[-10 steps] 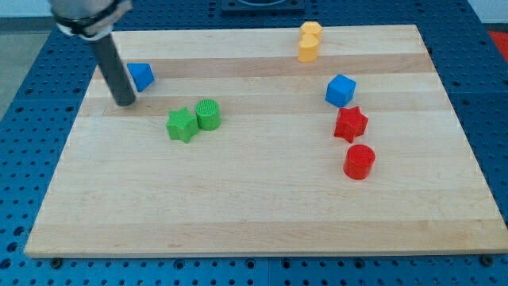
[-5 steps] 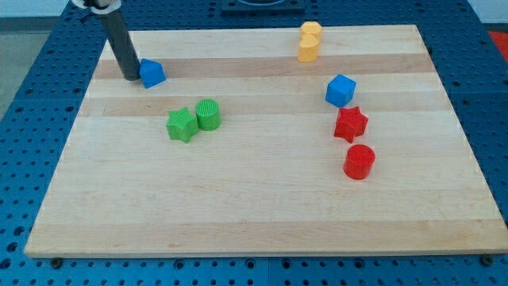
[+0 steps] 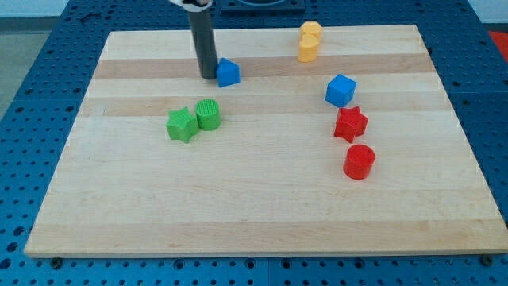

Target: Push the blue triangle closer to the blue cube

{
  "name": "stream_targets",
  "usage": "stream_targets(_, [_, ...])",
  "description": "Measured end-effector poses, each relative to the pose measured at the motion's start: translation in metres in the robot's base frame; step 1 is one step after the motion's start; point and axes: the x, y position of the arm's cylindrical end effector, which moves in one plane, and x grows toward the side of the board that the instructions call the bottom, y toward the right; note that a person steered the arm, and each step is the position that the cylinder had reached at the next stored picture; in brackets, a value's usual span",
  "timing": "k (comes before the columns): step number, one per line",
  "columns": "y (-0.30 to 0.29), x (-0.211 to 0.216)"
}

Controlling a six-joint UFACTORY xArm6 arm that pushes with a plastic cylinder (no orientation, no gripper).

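The blue triangle lies on the wooden board near the view's top, left of centre. My tip touches the triangle's left side; the dark rod rises from it to the view's top. The blue cube sits further to the view's right and slightly lower, well apart from the triangle.
A green star and a green cylinder sit below the triangle. Two yellow blocks stand at the top. A red star and a red cylinder lie below the blue cube.
My tip went round to the blue triangle's left side and pushed it to the view's right, from the board's left part towards the blue cube. The other blocks have not moved.
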Motion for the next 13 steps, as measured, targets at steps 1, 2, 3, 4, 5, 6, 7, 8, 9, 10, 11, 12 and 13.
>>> stream_targets(1, [0.038, 0.001])
stream_targets(2, [0.087, 0.001])
stream_targets(3, [0.116, 0.001])
stream_targets(4, [0.091, 0.004])
stream_targets(5, [0.085, 0.016])
stream_targets(6, [0.09, 0.019])
stream_targets(7, [0.098, 0.019])
stream_targets(8, [0.105, 0.019])
stream_targets(9, [0.111, 0.019])
stream_targets(10, [0.116, 0.019])
stream_targets(11, [0.124, 0.017])
stream_targets(12, [0.133, 0.012])
stream_targets(13, [0.141, 0.006])
